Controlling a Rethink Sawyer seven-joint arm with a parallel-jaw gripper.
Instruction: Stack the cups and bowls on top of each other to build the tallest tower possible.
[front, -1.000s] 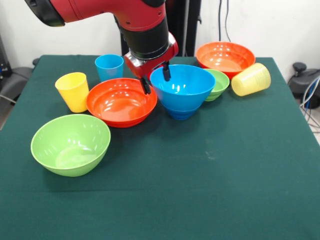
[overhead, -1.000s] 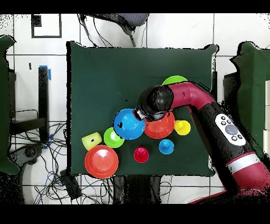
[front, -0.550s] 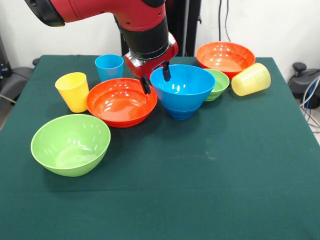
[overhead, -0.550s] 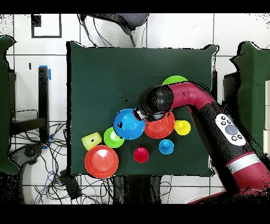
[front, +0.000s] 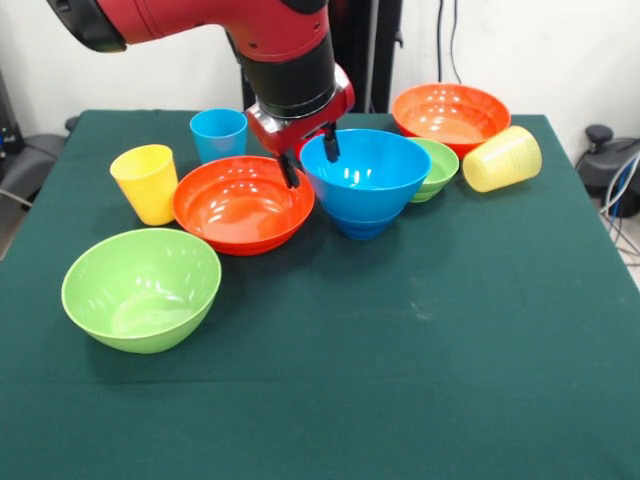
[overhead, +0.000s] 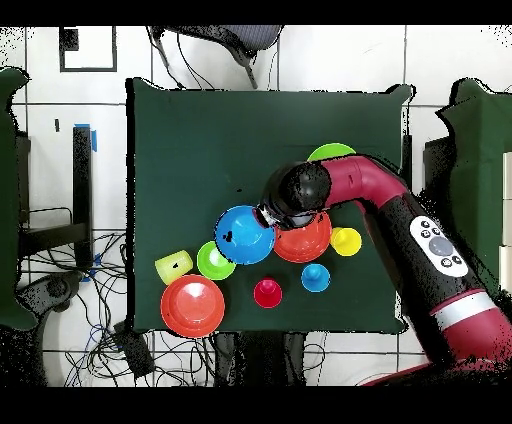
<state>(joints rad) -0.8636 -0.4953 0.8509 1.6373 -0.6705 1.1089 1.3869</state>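
Observation:
My gripper (front: 309, 157) is open and straddles the left rim of the big blue bowl (front: 365, 178), one finger inside it and one outside. That bowl stands upright on a stepped, darker blue base. Touching its left side is a wide orange-red bowl (front: 243, 203). A second orange-red bowl (front: 450, 115) and a small green bowl (front: 437, 168) sit behind it to the right. The big green bowl (front: 141, 288) is at the front left. The yellow cup (front: 147, 183) and the light blue cup (front: 219, 134) stand upright. A pale yellow cup (front: 502, 158) lies on its side. The red cup (overhead: 267, 293) shows only from overhead.
The green cloth table (front: 420, 380) is bare across its near half and right side. The red arm (overhead: 400, 215) reaches in over the big green bowl (overhead: 330, 152) in the overhead view. Cables and chairs lie beyond the table edges.
The arm has not moved. The blue bowl and the other things have not moved.

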